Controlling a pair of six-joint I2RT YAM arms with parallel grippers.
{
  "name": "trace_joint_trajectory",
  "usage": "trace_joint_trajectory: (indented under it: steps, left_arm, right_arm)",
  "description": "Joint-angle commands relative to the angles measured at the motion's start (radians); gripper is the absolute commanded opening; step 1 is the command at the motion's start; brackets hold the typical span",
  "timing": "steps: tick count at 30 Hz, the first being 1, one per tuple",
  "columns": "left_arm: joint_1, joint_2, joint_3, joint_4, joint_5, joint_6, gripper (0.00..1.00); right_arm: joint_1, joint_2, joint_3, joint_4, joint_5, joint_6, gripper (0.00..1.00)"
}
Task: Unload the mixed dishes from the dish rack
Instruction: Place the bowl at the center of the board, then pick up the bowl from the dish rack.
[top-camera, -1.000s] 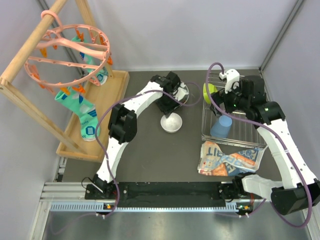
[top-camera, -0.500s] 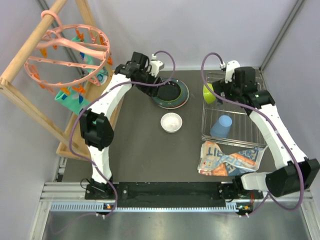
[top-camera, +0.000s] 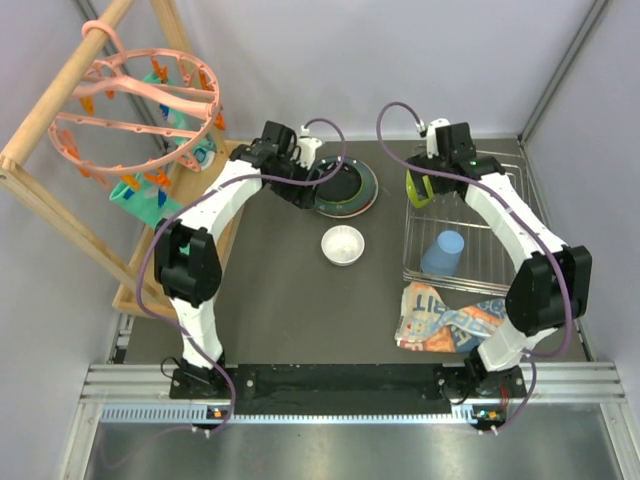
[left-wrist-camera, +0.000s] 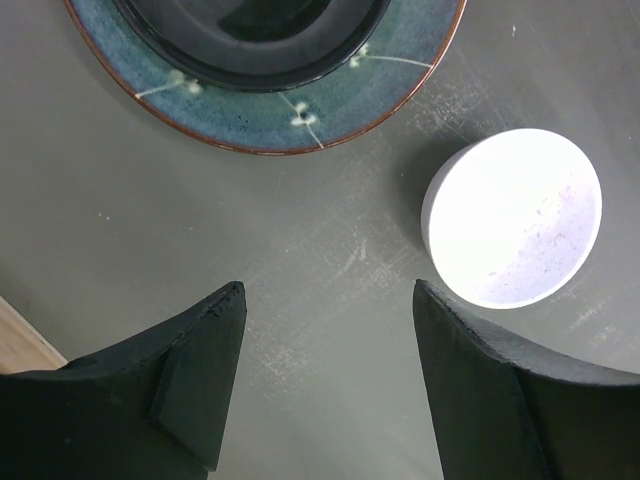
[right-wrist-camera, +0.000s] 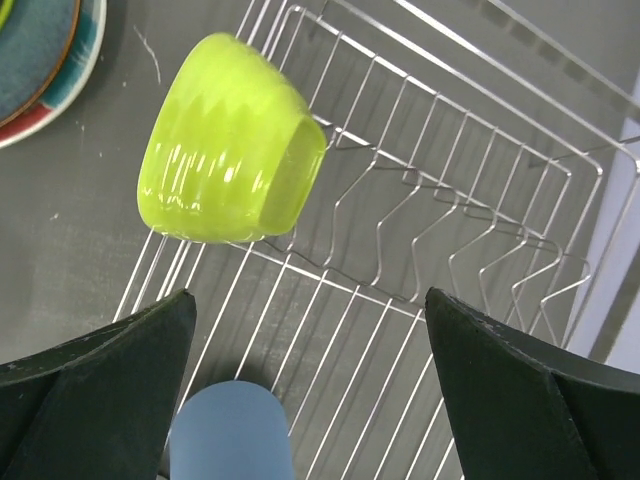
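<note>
The dish rack (top-camera: 478, 236) stands at the right, with a lime-green cup (top-camera: 414, 187) lying on its side at its far left edge and a light blue cup (top-camera: 443, 252) upside down inside. My right gripper (top-camera: 432, 178) hovers open over the rack (right-wrist-camera: 450, 230), the lime cup (right-wrist-camera: 230, 140) just ahead of its fingers and the blue cup (right-wrist-camera: 232, 432) below them. The teal plate (top-camera: 345, 188) and the white bowl (top-camera: 342, 244) rest on the table. My left gripper (top-camera: 303, 186) is open and empty above bare table, left of the plate (left-wrist-camera: 270, 120) and bowl (left-wrist-camera: 515, 230).
A printed packet (top-camera: 460, 318) lies in front of the rack. A wooden frame with a pink clip ring (top-camera: 135, 100) and hanging socks stands on a wooden tray (top-camera: 215, 215) at the left. Grey walls close the back and the right side.
My left gripper left the white bowl on the table, swung back to the plate's left side and opened wider. My right gripper moved to the rack's far left, over the lime cup.
</note>
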Motion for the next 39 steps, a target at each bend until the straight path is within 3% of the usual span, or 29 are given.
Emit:
trace_joint_trajectory:
  steps: [1,19,32,39]
  left_arm:
    - [0.007,-0.083,-0.015,0.064,0.017,-0.019,0.72]
    - [0.012,-0.108,-0.035,0.067,0.007,-0.017,0.72]
    - [0.022,-0.114,-0.061,0.080,0.002,-0.016,0.72]
    - [0.027,-0.118,-0.074,0.086,0.005,-0.016,0.72]
  right_arm:
    - [0.026,0.031,0.083,0.043,0.008,0.018,0.97]
    - [0.092,0.193,0.203,0.003,0.000,0.059,0.99]
    - [0.101,0.287,0.226,0.010,0.108,0.068,0.99]
    - [0.101,0.285,0.223,0.009,0.108,0.073,0.91]
